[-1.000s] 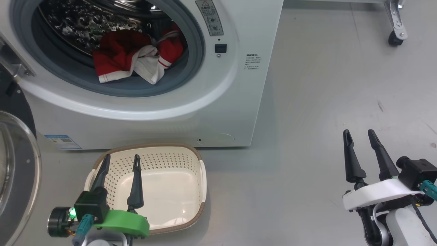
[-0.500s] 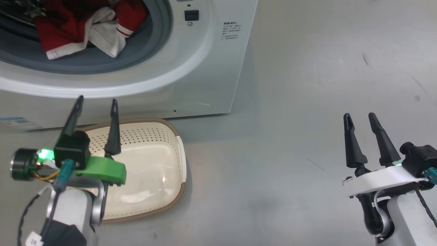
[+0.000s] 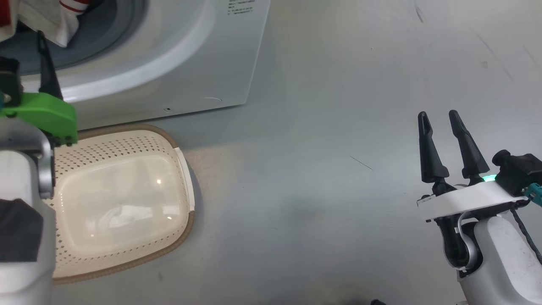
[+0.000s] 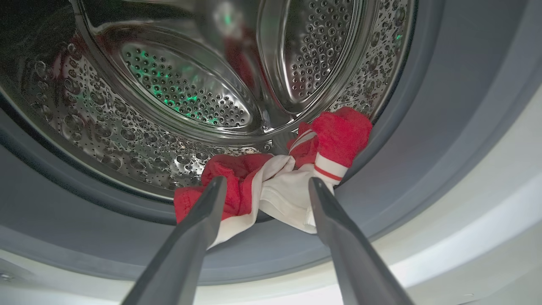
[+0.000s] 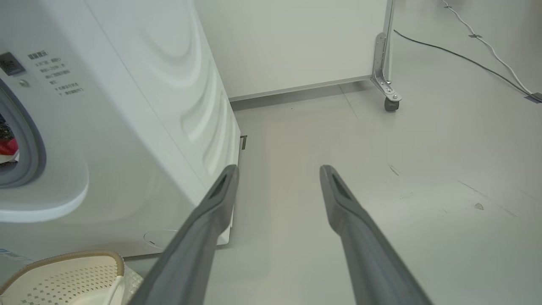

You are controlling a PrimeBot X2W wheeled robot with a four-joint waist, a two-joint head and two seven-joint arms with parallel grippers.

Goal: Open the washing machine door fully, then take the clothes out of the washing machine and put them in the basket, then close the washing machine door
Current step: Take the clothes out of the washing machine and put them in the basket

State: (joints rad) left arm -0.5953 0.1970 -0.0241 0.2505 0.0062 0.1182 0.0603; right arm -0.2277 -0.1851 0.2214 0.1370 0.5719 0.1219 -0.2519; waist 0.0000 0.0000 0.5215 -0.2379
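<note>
The washing machine (image 3: 178, 59) stood at the upper left of the head view. In the left wrist view nothing blocked its round mouth, so step one, opening the door, looked done. How far the door had swung I couldn't tell.

The basket (image 3: 186, 178) sat on the floor just in front of the machine, w/ nothing in it, so no transfer had happened yet.

The clothes (image 4: 279, 186) were a red-and-white bundle low at the front of the drum, one white fold draped over the grey gasket. All of it was inside the machine.

The left gripper (image 4: 266, 181) was at the mouth w/ fingers spread as wide as they go, one tip to each side of the bundle's near edge. It had hold of nothing. Whether the tips touched the fabric — can't tell.

The right gripper (image 3: 438, 116) hung over bare floor, well apart from the machine on its left. It was also spread wide w/ nothing between the fingers.

My read: approx. a third of the way through. Left to do were the grab, the carry to the basket and the door closing. The next move likely called for pushing in a bit deeper before pinching, since a shallow grip might catch only the loose white fold.
</note>
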